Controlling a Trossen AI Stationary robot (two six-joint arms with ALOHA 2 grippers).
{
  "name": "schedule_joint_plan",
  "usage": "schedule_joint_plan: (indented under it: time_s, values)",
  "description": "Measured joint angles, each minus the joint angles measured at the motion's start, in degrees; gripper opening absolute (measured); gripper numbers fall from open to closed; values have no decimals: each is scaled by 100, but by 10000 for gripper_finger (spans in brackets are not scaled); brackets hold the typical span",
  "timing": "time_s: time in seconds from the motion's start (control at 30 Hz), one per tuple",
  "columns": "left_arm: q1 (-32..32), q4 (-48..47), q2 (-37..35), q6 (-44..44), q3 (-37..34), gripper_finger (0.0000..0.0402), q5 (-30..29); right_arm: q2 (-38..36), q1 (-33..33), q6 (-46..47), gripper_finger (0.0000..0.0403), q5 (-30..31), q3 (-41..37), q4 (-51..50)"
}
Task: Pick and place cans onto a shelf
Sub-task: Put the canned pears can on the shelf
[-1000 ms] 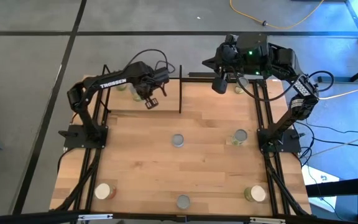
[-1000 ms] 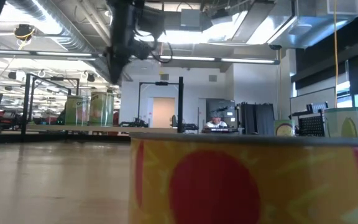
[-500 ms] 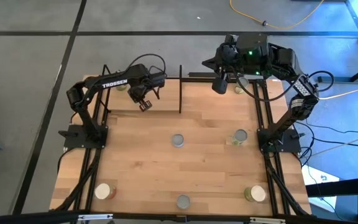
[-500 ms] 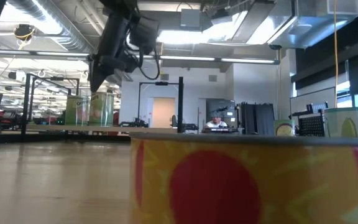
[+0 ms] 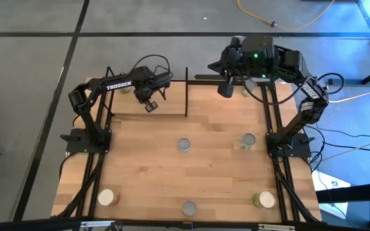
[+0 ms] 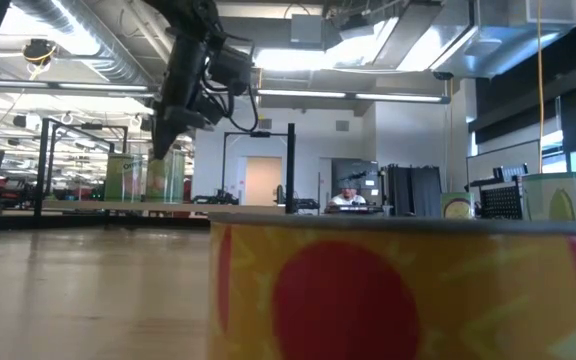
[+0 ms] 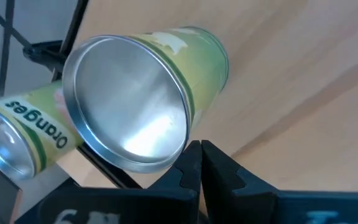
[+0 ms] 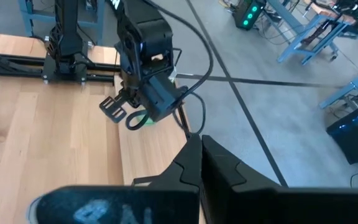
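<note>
The shelf (image 5: 172, 101), a light board between thin black posts, stands at the table's far left. Two cans with greenish-yellow labels stand on it: one with a silvery top (image 7: 129, 102) and an "Oranges" one (image 7: 23, 127); both show in the low view (image 6: 146, 177). My left gripper (image 5: 148, 104) is shut and points steeply down just above the silvery-topped can, with nothing between its fingers (image 7: 201, 155). My right gripper (image 5: 223, 88) is shut and empty, held high over the far edge, its fingers (image 8: 201, 149) together. My left gripper's shut fingertips (image 7: 194, 152) stand right beside the rim of the silvery-topped can (image 7: 182, 134), coming from above. Whether they touch the rim I cannot tell.
Loose cans stand on the tabletop: mid-table (image 5: 184, 145), right of it (image 5: 248, 140), near left (image 5: 106, 197), near middle (image 5: 189, 208), near right (image 5: 266, 199), and one by the far edge (image 5: 247, 90). A yellow and red can (image 6: 398, 290) fills the low view's foreground.
My left gripper has come down and gone toward the table's far left, over the shelf, ending just above the cans there. It now points a little less steeply. The cans have kept still.
</note>
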Motion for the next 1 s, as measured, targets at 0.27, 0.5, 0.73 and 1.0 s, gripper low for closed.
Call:
schedule_joint_plan:
  time_s: [0.27,0.5,0.73,1.0]
  values:
    - [267,160,0,257,0,0,-268,0,0,-7,7,1,-257,48]
    - [494,499,0,671,0,0,-302,3,0,-3,7,6,-346,66]
    - [682,678,0,861,0,0,-307,3,0,-2,7,10,-348,66]
    - [914,754,0,935,0,0,-425,1,0,-7,7,11,-347,66]
